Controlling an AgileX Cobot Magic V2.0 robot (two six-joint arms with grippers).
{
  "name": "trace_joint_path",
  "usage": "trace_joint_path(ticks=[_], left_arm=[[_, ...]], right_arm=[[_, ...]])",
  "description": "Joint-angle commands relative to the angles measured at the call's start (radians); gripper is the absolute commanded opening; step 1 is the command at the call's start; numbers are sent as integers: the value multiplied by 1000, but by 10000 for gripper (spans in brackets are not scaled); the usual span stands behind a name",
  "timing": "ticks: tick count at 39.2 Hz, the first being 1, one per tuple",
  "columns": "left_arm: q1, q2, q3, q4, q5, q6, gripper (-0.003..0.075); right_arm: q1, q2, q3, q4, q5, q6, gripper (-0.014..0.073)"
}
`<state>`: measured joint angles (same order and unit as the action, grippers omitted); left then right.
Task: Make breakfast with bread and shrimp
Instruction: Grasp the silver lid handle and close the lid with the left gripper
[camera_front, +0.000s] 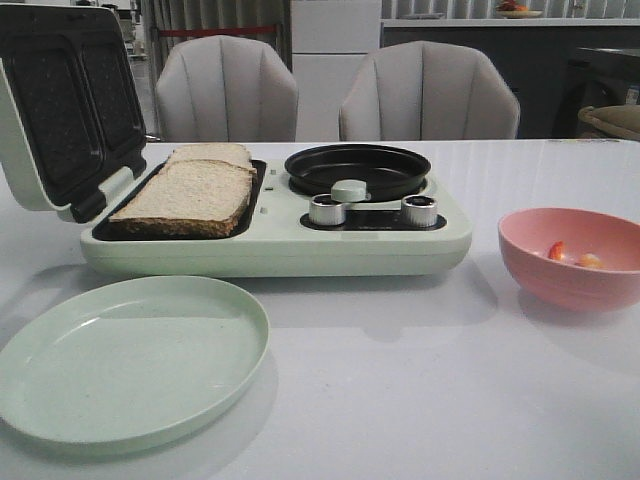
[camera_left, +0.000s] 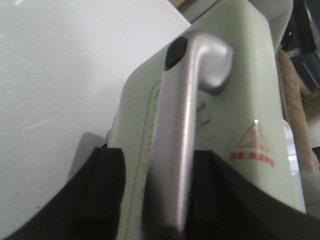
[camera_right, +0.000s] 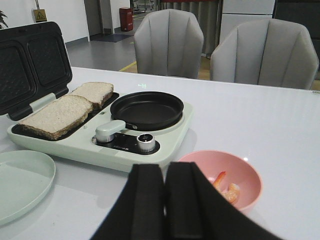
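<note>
I see two bread slices (camera_front: 190, 190) lying on the open sandwich maker's (camera_front: 270, 240) left plate, shrimp (camera_right: 227, 189) in the pink bowl (camera_front: 575, 255). My right pincer (camera_right: 165, 200) is clenched empty; my left pincer (camera_left: 145, 200) straddles the lid handle (camera_left: 175, 140), grip uncertain.

bread (camera_front: 190, 192): rough, porous | pan (camera_front: 357, 168): matt black | table (camera_front: 420, 380): glossy white | handle (camera_left: 175, 140): brushed metal

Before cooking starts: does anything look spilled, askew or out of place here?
Nothing stands out. Bread lies flat on the open maker's plate, the pan is seated, shrimp stay in the bowl, and the plate is bare.
</note>
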<state>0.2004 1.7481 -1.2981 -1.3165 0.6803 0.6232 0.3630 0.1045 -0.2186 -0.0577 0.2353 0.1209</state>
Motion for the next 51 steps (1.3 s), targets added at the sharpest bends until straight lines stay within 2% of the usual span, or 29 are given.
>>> trace_joint_path(ticks=[1, 5, 15, 24, 32, 46, 51], left_arm=[[-17, -31, -33, -136, 75, 69, 235], [-32, -31, -33, -172, 103, 111, 202], [-137, -31, -33, -220, 146, 226, 202], [-268, -24, -33, -189, 74, 294, 202], [-368, 57, -33, -122, 42, 332, 197], [-391, 128, -35, -75, 48, 332, 188], [-391, 123, -76, -13, 103, 332, 188]], right_arm=[[-6, 10, -28, 0, -84, -1, 153], [-6, 10, -28, 0, -84, -1, 153], [-6, 10, -28, 0, -84, -1, 153], [-6, 10, -28, 0, -84, -1, 153], [-6, 10, -28, 0, -84, -1, 153], [-5, 10, -28, 0, -84, -1, 153], [-3, 10, -28, 0, -84, -1, 153]])
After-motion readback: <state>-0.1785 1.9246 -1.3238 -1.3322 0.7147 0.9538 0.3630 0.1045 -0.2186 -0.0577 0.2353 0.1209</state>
